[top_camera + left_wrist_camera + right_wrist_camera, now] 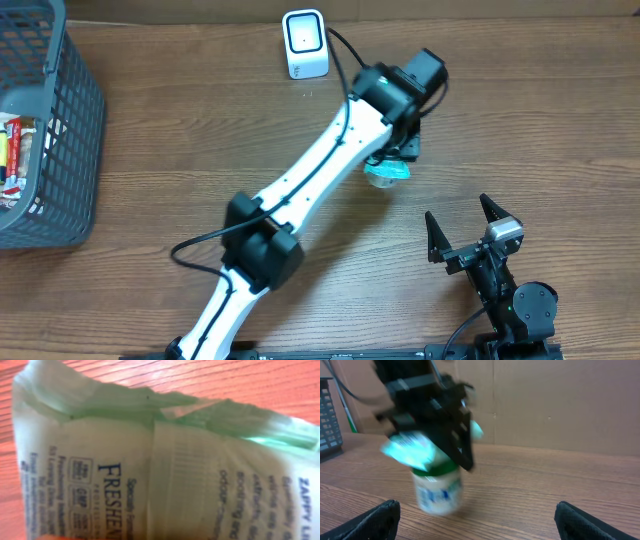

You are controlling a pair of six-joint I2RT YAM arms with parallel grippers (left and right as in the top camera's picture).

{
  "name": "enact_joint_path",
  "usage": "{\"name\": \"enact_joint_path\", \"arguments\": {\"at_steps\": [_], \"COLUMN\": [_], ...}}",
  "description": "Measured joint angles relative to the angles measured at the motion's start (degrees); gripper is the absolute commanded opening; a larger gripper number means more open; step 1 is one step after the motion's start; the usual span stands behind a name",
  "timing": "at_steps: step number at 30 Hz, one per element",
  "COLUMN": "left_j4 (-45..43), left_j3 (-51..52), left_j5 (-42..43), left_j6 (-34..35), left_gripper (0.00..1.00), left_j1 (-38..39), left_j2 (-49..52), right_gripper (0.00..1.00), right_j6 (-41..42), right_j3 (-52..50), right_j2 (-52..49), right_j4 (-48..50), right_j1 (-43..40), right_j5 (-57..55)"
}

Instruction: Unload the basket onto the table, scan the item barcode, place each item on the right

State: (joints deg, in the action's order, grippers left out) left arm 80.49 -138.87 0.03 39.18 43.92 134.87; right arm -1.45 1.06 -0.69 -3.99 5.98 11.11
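The item (165, 475) is a pale green and white packet with blue print, and it fills the left wrist view. From above only its teal-white end (388, 176) shows under the left gripper (396, 158), which is shut on it right of the table's middle. In the right wrist view the blurred item (436, 487) hangs below the black left gripper (432, 415), low over the wood. Whether it touches the table I cannot tell. No barcode is readable. The right gripper (458, 212) stands open and empty near the front edge, its pads (380, 520) far apart.
A white barcode scanner (305, 44) stands at the back, centre. A grey mesh basket (62, 140) holding several items sits at the left edge. The left arm (300, 190) lies diagonally across the middle. A cardboard wall (560, 405) is behind.
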Motion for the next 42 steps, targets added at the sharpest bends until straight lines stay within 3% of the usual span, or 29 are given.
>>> {"name": "enact_joint_path", "arguments": {"at_steps": [9,16,18,19,21,28,31,32,42], "left_j4": [-5.6,-7.3,-7.3,-7.3,-7.2,-5.9,-5.6,-5.4,-2.7], "left_j3": [0.1,0.1,0.1,0.1,0.1,0.1,0.1,0.2,0.1], "left_j5": [-1.0,-1.8,-2.0,-2.1,-2.1,-2.1,-2.1,-2.1,-1.7], "left_j6": [3.4,5.5,5.6,5.7,5.7,5.7,5.7,5.7,5.7], "left_gripper": [0.13,0.2,0.24,0.34,0.41,0.41,0.6,0.62,0.64], "left_j1": [1.9,3.0,3.4,3.6,3.9,4.2,4.2,4.2,4.4], "left_j2": [6.2,8.0,8.3,8.5,8.6,8.6,8.6,8.6,8.6], "right_gripper": [1.0,1.0,1.0,1.0,1.0,1.0,1.0,1.0,1.0], "right_j6": [0.0,0.0,0.0,0.0,0.0,0.0,0.0,0.0,0.0], "right_j3": [0.0,0.0,0.0,0.0,0.0,0.0,0.0,0.0,0.0], "right_j2": [0.0,0.0,0.0,0.0,0.0,0.0,0.0,0.0,0.0], "right_j4": [0.0,0.0,0.0,0.0,0.0,0.0,0.0,0.0,0.0], "right_j1": [0.0,0.0,0.0,0.0,0.0,0.0,0.0,0.0,0.0], "right_j5": [0.0,0.0,0.0,0.0,0.0,0.0,0.0,0.0,0.0]}}
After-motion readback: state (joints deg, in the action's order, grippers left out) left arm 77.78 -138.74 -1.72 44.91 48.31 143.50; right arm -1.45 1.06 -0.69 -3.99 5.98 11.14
